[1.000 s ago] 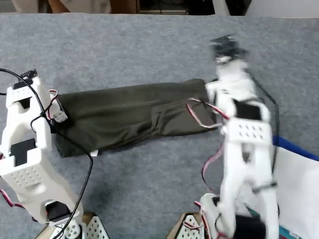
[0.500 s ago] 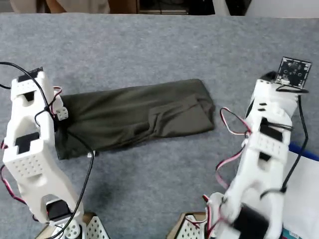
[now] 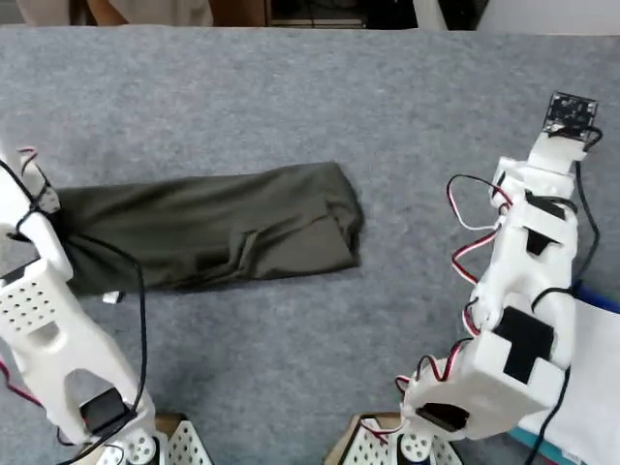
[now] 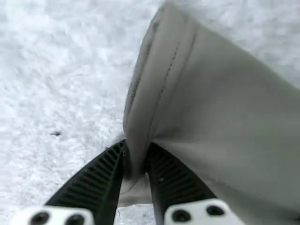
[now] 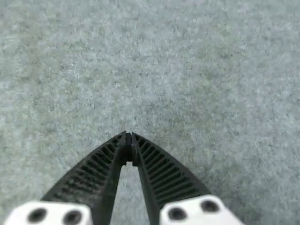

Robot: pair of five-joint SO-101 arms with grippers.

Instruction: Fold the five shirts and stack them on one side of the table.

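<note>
Shirt [image 3: 208, 228] lies on the grey desk [image 3: 291, 87] as one long folded band. Its long axis runs across the desk from the left arm's side toward the right, and the right-hand end sits slightly farther from the arm bases than the left. The cloth is dark olive and folded over on itself. A diagonal crease and a lapped layer show near the middle, and the right end is rounded and bunched. A small white tab [image 3: 112, 297] peeks out at the near edge by the left end.

The left pincer [image 4: 137, 145] is clenched on that left end. In the left wrist view a pinched ridge of the shirt [image 4: 211, 117] rises from between the ribbed jaws, with a stitched seam along it. From above, the left arm [image 3: 44, 320] covers the shirt's corner, and its black cable [image 3: 139, 291] crosses the cloth there (so the grip itself is hidden in the high view).

The right arm [image 3: 523, 291] stands well apart from the shirt's right end, with bare desk between them. The right pincer [image 5: 128, 137] is clenched on nothing, its tips meeting over the grey surface. A white sheet [image 3: 591, 378] with a blue edge [image 3: 596, 295] lies at the desk's near right corner, partly under that arm.
</note>
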